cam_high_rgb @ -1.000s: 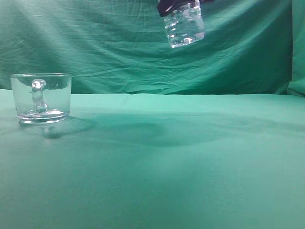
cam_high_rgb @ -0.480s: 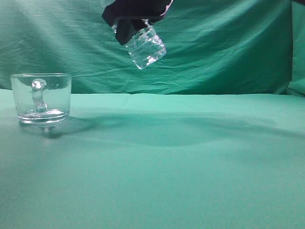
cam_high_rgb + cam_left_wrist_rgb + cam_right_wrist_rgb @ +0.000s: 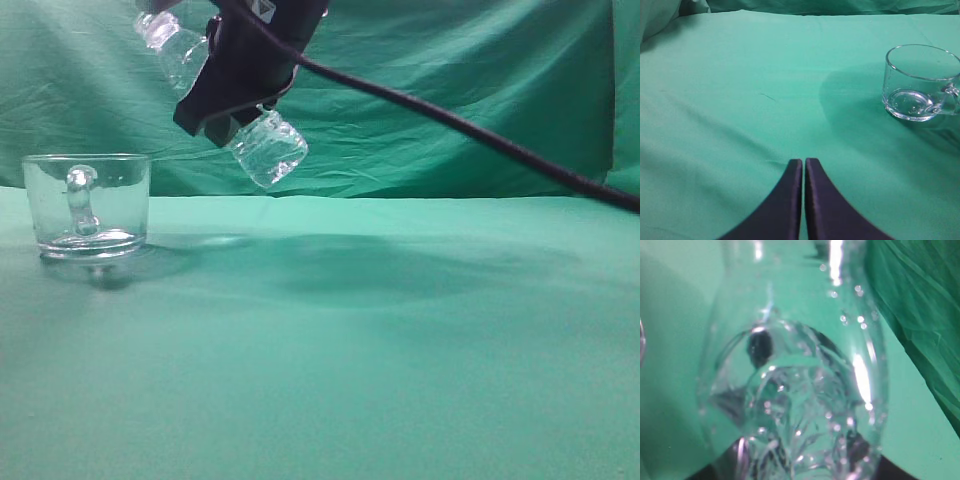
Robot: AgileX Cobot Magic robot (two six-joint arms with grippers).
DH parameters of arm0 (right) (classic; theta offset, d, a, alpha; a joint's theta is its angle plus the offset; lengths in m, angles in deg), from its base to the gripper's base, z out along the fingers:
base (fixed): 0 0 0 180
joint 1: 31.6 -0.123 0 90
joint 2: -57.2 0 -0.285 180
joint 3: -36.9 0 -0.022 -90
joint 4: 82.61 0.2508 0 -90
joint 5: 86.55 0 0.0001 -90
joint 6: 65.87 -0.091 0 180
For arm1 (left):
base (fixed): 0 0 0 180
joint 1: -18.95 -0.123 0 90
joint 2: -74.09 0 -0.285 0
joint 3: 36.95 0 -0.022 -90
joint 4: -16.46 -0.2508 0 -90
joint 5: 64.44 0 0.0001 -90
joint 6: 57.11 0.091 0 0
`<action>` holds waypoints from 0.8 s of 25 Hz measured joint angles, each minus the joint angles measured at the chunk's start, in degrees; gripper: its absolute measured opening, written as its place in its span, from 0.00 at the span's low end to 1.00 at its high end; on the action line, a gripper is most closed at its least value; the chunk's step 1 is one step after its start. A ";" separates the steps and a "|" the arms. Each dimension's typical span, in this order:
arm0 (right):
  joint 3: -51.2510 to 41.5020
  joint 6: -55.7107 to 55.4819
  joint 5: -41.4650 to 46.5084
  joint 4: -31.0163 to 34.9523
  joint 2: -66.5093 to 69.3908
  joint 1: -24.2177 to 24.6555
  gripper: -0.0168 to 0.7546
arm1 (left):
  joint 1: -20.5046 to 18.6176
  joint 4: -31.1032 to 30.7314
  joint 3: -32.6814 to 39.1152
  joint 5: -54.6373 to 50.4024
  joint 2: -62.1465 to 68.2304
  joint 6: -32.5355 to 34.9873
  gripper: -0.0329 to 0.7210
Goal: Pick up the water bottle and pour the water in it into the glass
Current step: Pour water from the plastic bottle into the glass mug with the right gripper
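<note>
My right gripper [image 3: 235,95] is shut on the water bottle [image 3: 265,150] and holds it in the air, tilted, with the whitish neck [image 3: 158,28] up and to the left and the ribbed base down and to the right. The bottle fills the right wrist view [image 3: 795,390]; the water shows only as glints. The glass [image 3: 87,205] stands upright on the green cloth at the left, below and left of the bottle, handle toward the camera. It also shows in the left wrist view [image 3: 920,82]. My left gripper [image 3: 803,162] is shut and empty over the cloth.
Green cloth [image 3: 350,350] covers the table and hangs as a backdrop [image 3: 480,90]. A black cable [image 3: 470,130] runs from the right arm down to the right edge.
My right gripper has carried the bottle left and lower toward the glass and tilted it further, so its neck now points up-left.
</note>
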 joint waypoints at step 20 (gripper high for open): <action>0.95 3.74 6.08 -18.26 1.26 -3.07 0.33 | 0.00 0.00 0.00 0.00 0.00 0.00 0.04</action>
